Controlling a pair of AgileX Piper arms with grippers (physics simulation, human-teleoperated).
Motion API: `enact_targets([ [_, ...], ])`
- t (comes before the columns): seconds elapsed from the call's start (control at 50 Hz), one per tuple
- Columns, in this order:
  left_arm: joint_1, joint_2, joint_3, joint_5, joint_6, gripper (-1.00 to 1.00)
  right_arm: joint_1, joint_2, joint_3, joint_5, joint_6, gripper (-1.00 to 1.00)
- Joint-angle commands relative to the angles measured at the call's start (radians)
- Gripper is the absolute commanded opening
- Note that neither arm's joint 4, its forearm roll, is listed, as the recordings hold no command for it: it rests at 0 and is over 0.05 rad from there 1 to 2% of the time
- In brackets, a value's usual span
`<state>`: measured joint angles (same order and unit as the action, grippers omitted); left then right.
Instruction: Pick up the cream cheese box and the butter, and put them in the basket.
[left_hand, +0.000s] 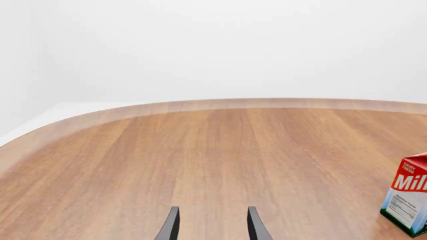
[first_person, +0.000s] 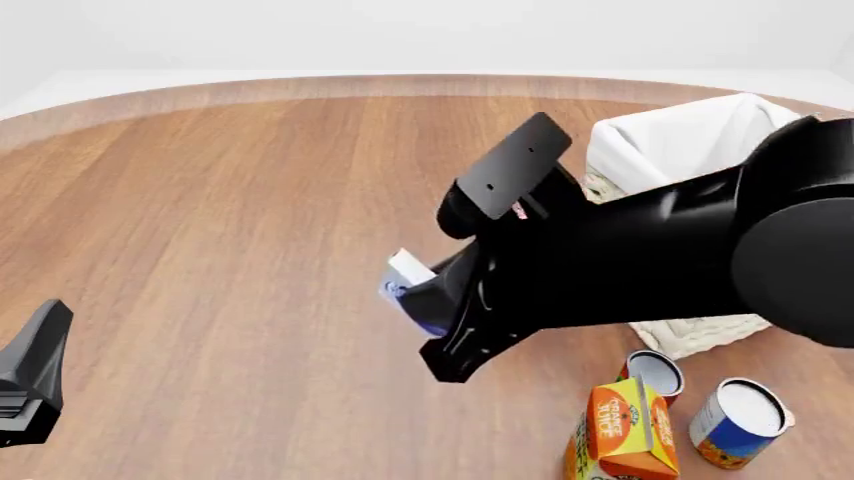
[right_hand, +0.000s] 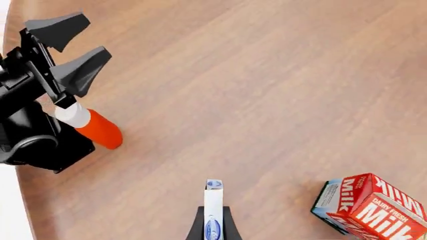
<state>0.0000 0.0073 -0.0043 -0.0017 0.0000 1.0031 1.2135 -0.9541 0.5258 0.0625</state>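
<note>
One box is picked up: the right gripper (right_hand: 214, 220) squeezes the cream cheese box (right_hand: 213, 207) high over the table (first_person: 240, 200), near the basket (first_person: 694, 140). Next it must go over the basket and let go. The left gripper (left_hand: 212, 225) hangs open, and no butter shows.

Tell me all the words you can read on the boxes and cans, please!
"DAIRY FRESH" and "Milk": on the red milk carton; its small side label print is too tiny to read.
Orange juice carton: it has lettering, too blurred to read.
Cream cheese box held in the right hand: a blue mark, not readable.
Two cans beside the juice: no readable words.
</note>
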Motion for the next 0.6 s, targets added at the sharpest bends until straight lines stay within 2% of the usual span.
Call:
enact_targets([
  [0.02, 0.0, 0.0, 0.0, 0.0, 0.0, 1.0, -0.05, -0.095, -0.071, 0.062, -0.031, -1.0],
  [0.22, 0.0, 0.0, 0.0, 0.0, 0.0, 1.0, -0.09, -0.15, -0.095, 0.092, -0.042, -1.0],
  [0.46, 0.0, 0.0, 0.0, 0.0, 0.0, 1.0, -0.182, -0.212, -0.169, 0.156, -0.077, -1.0],
  [0.6, 0.0, 0.0, 0.0, 0.0, 0.0, 1.0, -0.251, -0.238, -0.181, 0.169, -0.056, -1.0],
])
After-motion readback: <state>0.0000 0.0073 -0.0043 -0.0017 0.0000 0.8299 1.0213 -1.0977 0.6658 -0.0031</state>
